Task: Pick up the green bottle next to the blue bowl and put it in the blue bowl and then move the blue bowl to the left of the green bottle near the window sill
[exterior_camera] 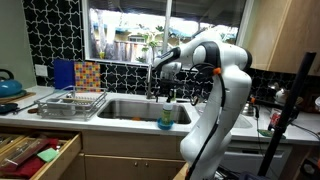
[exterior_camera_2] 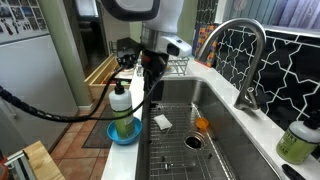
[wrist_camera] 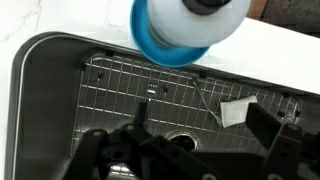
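**Gripper** (wrist_camera: 185, 150): fingers (wrist_camera: 270, 135) spread wide with nothing between them. You hang over the sink (exterior_camera_2: 225, 150), above its wire grid (wrist_camera: 120, 90).

**Green bottle** (exterior_camera_2: 121, 108), black pump top: stands upright inside the blue bowl (exterior_camera_2: 112, 133) on the counter edge just past the sink rim. It is lower than your hand and off to one side. In the wrist view the pair sits ahead of your fingertips.

**Second green bottle** (exterior_camera_2: 297, 140): by the window sill, well apart from your hand, across the sink beyond the faucet (exterior_camera_2: 240, 50).

**Step in hand (judged):** the bottle is already placed; the bowl move has not yet begun.

**Next move calls for:** descend to the bowl's rim, pinch its wall clear of the bottle, and carry it level so the bottle does not topple.
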